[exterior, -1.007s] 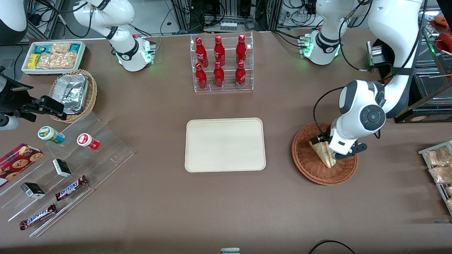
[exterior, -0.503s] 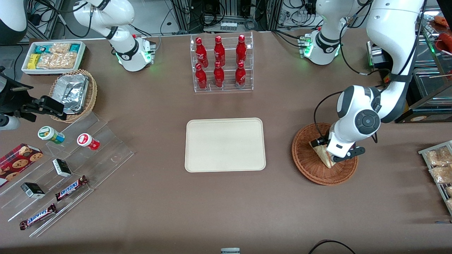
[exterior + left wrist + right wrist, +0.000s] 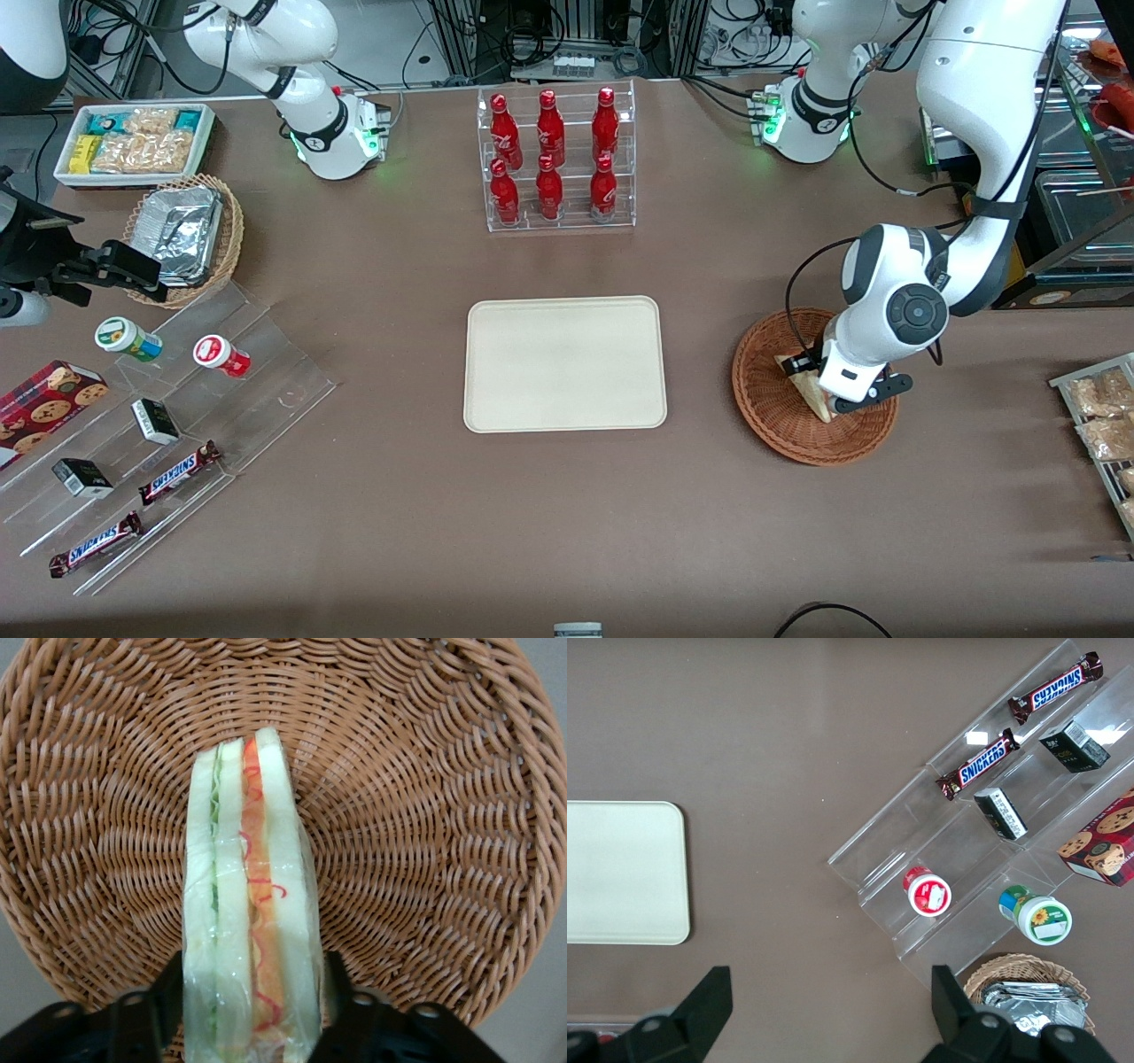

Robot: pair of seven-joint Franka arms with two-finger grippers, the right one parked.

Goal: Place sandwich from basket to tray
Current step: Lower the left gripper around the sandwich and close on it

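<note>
End effector (image 3: 251, 1014) clamped on sandwich (image 3: 250, 921), still inside basket (image 3: 425, 842); lift and transfer to tray (image 3: 564, 363) pending.

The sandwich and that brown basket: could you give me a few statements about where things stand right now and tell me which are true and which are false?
1. The sandwich is in the basket. True.
2. The gripper has a finger on each side of the sandwich. True.
3. The tray already holds a sandwich. False: nothing lies on it.
4. The sandwich lies flat on its broad face. False: it stands on edge, its filling layers facing the wrist camera.
</note>
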